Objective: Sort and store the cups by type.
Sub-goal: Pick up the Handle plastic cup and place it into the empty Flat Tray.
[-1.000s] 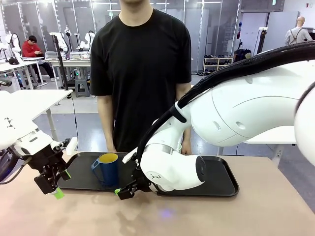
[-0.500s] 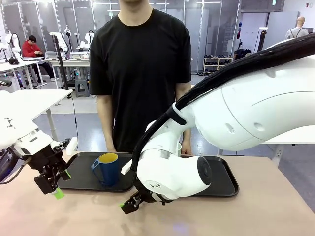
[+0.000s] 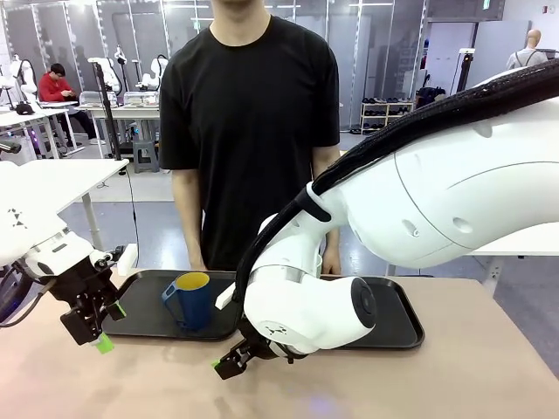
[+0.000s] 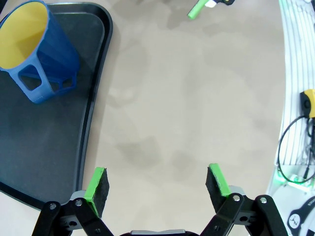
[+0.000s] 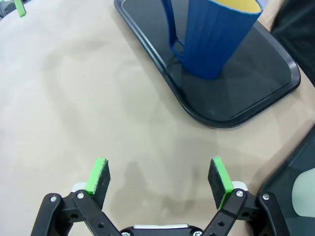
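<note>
Blue mug (image 3: pixel 189 299), yellow inside: one, upright on left black tray (image 3: pixel 144 319), near that tray's right end. Second black tray (image 3: pixel 397 319) just beside it on the right, mostly hidden behind the right arm. Count: one mug, two trays, two grippers, one person (image 3: pixel 249 131) standing at the far edge of the table (image 3: pixel 437 384).

Left gripper (image 3: pixel 92 336) jaws wide apart, nothing between them, hanging over bare tabletop at the left tray's near-left corner. In left wrist view: left gripper (image 4: pixel 156 184) over tan surface, tray rim (image 4: pixel 96 103) running along the left, mug (image 4: pixel 37 51) tilted in frame well up-left of the pads, handle toward camera.

Right gripper (image 3: pixel 229 360) also spread wide and empty, low over the table just in front of the left tray's near-right corner. In right wrist view: right gripper (image 5: pixel 158 179) over bare table, mug (image 5: pixel 214 37) ahead and slightly right, handle on its left side, rounded tray corner (image 5: pixel 216 120) between pads and mug.

Open tabletop in front of both trays, free of clutter. Pale object at right wrist view's lower-right corner, cannot tell what.
</note>
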Controlling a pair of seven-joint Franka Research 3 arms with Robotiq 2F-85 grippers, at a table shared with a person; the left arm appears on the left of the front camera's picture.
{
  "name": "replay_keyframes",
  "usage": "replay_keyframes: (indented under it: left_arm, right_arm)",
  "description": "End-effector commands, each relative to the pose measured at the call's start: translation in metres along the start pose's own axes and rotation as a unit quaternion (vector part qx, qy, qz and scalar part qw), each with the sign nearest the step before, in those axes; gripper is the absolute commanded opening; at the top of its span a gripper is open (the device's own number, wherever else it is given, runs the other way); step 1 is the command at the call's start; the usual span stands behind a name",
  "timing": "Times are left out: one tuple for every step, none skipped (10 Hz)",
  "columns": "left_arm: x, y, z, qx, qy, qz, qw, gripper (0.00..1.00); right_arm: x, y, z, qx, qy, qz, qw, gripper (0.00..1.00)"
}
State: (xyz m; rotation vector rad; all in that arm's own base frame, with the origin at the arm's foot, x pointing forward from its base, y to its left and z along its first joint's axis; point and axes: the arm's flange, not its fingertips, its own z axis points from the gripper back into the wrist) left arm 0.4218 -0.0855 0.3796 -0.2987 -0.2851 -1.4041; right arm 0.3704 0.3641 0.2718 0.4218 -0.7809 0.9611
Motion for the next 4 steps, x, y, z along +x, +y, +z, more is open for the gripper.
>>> replay_keyframes:
  left_arm:
    - [-0.0007, 0.0006, 0.0004, 0.005, -0.002, -0.003, 1.000, 1.00]
    - [-0.0007, 0.0006, 0.0004, 0.005, -0.002, -0.003, 1.000, 1.00]
    - [-0.0007, 0.0006, 0.0004, 0.005, -0.002, -0.003, 1.000, 1.00]
    - [-0.0007, 0.0006, 0.0004, 0.005, -0.002, -0.003, 1.000, 1.00]
  right_arm:
    - [0.0011, -0.0008, -0.0032, -0.002, -0.002, -0.001, 1.000, 1.00]
    - [0.0011, -0.0008, -0.0032, -0.002, -0.002, -0.001, 1.000, 1.00]
    - [0.0011, -0.0008, -0.0032, -0.002, -0.002, -0.001, 1.000, 1.00]
    - [0.0011, -0.0008, -0.0032, -0.002, -0.002, -0.001, 1.000, 1.00]
